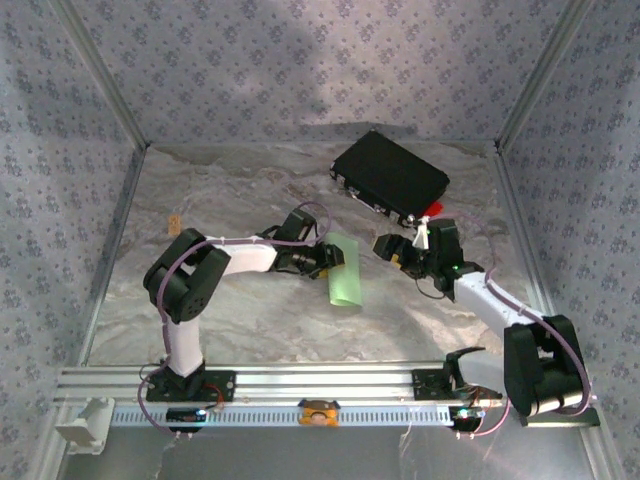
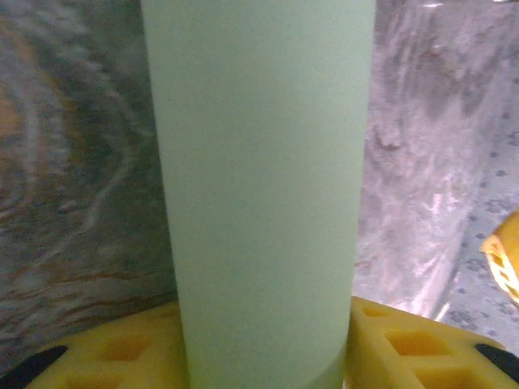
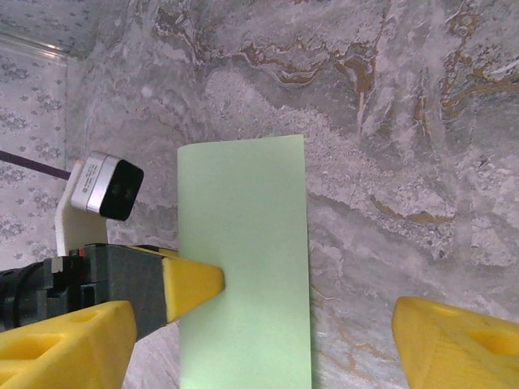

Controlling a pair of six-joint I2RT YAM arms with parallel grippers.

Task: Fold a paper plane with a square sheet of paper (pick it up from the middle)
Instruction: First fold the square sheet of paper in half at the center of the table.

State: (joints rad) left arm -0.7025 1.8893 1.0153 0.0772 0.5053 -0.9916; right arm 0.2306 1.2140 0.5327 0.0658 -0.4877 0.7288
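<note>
The square sheet of paper (image 1: 345,272) is pale green and bent over into a narrow strip, raised at the table's middle. My left gripper (image 1: 320,259) reaches it from the left and is part open around it. In the left wrist view the paper (image 2: 259,178) rises as a tall band between the two yellow fingers (image 2: 405,344) of that gripper (image 2: 268,348). My right gripper (image 1: 390,247) hovers just right of the strip, open. From its wrist the paper (image 3: 243,243) stands ahead of its gripper (image 3: 259,356), with a left fingertip (image 3: 195,284) lying over the strip's left edge.
A black rectangular case (image 1: 390,178) lies at the back right, a small red tab (image 1: 432,209) at its near corner. A small tan object (image 1: 174,222) sits far left. Patterned walls enclose the marbled table (image 1: 230,310). The left wrist camera (image 3: 105,185) shows beside the paper.
</note>
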